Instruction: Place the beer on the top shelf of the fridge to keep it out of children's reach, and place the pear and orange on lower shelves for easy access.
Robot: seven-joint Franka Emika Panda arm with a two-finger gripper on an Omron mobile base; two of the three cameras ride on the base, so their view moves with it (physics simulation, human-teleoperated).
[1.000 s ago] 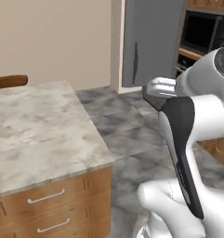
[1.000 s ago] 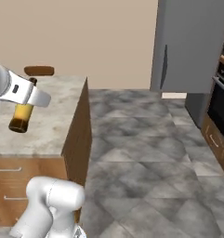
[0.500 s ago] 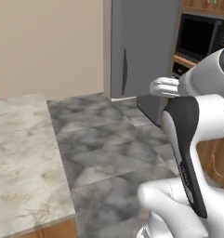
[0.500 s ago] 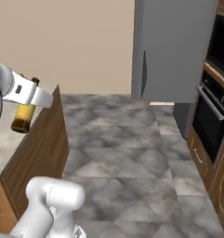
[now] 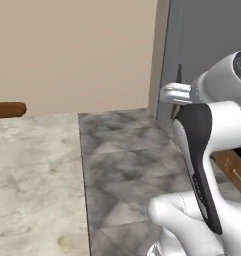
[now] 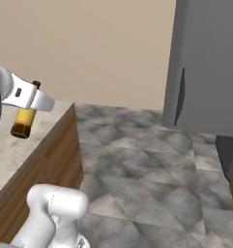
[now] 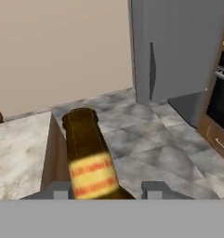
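**One bottle in hand, fridge shut, fruit not yet dealt with**

One of the three items is underway: the beer sits clamped between the fingers of the gripper, the jaws closed tight on the bottle's body. In the hand view its brown neck points forward toward the room. In the right base view the beer hangs tilted from the hand, out over the marble counter.

The fridge stands ahead across the floor, well apart from the robot, and its door looks closed, the dark handle running down the front. So no shelf can be reached yet, and the top shelf is hidden behind the door. By my judgement the task is at an early stage: the beer is being carried, the door has to be opened, and the pear and orange come after.

For room to move, the grey tiled floor between counter and fridge is open. The counter's wooden side borders it on the robot's left, and an oven front with drawers beneath borders it on the right, beside the fridge. The bottle's hanging end is the thing most likely to clip the counter edge on a low swing.
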